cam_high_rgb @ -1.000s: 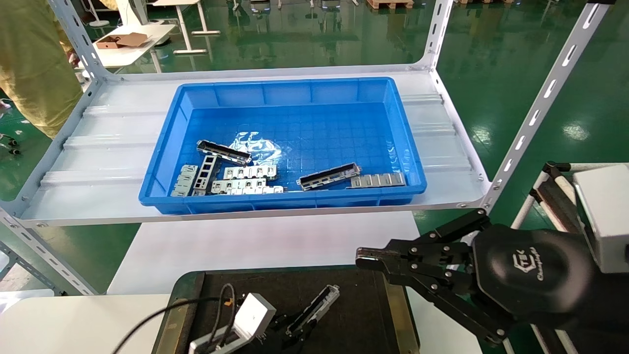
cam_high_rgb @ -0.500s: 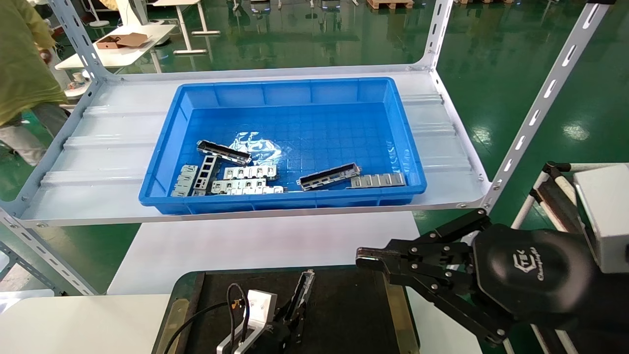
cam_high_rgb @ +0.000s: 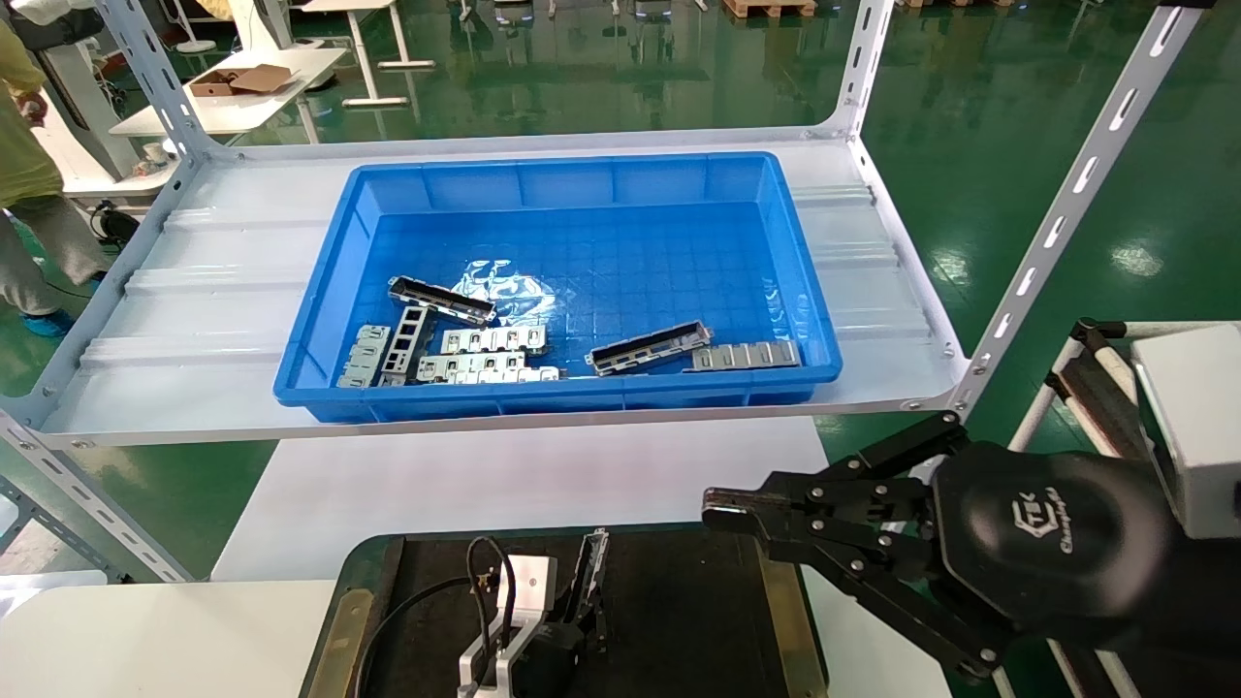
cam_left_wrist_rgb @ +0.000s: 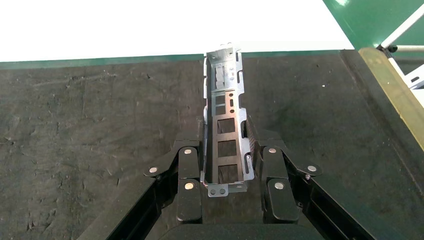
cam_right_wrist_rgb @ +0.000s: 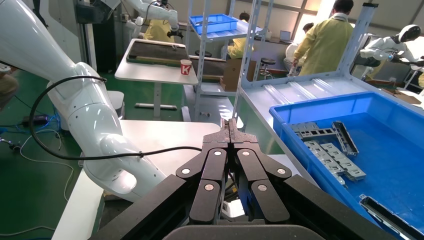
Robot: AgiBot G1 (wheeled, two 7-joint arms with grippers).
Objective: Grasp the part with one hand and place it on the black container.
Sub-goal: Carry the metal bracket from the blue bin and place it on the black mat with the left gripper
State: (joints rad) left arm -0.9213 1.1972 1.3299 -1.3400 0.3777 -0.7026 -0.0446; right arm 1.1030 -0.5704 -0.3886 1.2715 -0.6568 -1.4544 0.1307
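The part (cam_left_wrist_rgb: 226, 107), a narrow silver channel bar with rectangular cutouts, sits between the fingers of my left gripper (cam_left_wrist_rgb: 225, 139), which is shut on its near end. The bar lies low over the black container (cam_left_wrist_rgb: 100, 125), pointing toward its far edge. In the head view the part (cam_high_rgb: 590, 567) and left gripper (cam_high_rgb: 585, 611) are at the bottom centre over the black container (cam_high_rgb: 688, 611). My right gripper (cam_high_rgb: 725, 506) is shut and empty, parked at the lower right, and it also shows in the right wrist view (cam_right_wrist_rgb: 231, 125).
A blue bin (cam_high_rgb: 562, 167) on the white shelf (cam_high_rgb: 194, 320) holds more channel bars (cam_high_rgb: 648, 347) and flat silver plates (cam_high_rgb: 490, 341). A white tabletop (cam_high_rgb: 524, 475) lies between shelf and container. A slanted shelf post (cam_high_rgb: 1066, 204) stands at the right.
My left gripper has moved right over the container and turned, so the held part went from slanting to the right to pointing almost straight away. The right arm has not moved.
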